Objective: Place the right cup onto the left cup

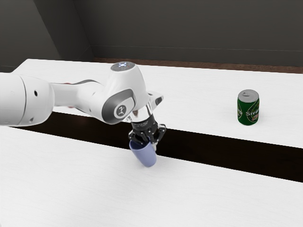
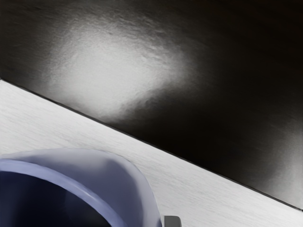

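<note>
the gripper [image 1: 150, 137] is right at the mouth of the blue cup [image 1: 145, 155], with its lower end overlapping the rim in the exterior view. the cup reaches down from there, below the gripper, and leans: its rim is toward the exterior view's left and its base toward that view's right. i cannot tell whether the gripper is apart, together or clamped on the cup.

the cup is at the edge of the near white part of the table [image 1: 71, 184], where the dark strip [image 1: 203, 147] begins. i cannot tell whether its base touches the table. in the wrist view the cup looms close, pale blue outside and dark within, its mouth partly in sight.

the arm [image 1: 78, 97] comes in from the exterior view's left. behind it, on the far white part, is a bit of a red thing [image 1: 71, 106], too hidden to name. also on the far part, well apart from the gripper toward the exterior view's right, 1 green can [image 1: 248, 109] stands upright, its grey top up.
</note>
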`<action>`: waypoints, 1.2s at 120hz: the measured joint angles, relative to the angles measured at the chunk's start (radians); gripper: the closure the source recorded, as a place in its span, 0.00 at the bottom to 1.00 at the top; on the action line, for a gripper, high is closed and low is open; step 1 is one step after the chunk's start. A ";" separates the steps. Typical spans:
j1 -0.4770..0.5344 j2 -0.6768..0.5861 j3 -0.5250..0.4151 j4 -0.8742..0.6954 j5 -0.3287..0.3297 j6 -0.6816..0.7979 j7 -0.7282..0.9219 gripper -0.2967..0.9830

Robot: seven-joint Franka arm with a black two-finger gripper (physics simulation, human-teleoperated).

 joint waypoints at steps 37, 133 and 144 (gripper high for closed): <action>-0.013 -0.068 0.058 0.205 0.134 -0.206 0.003 0.84; 0.735 0.529 -0.003 1.049 0.234 -0.470 0.205 0.84; 0.762 0.590 -0.017 1.124 0.232 -0.484 0.226 0.84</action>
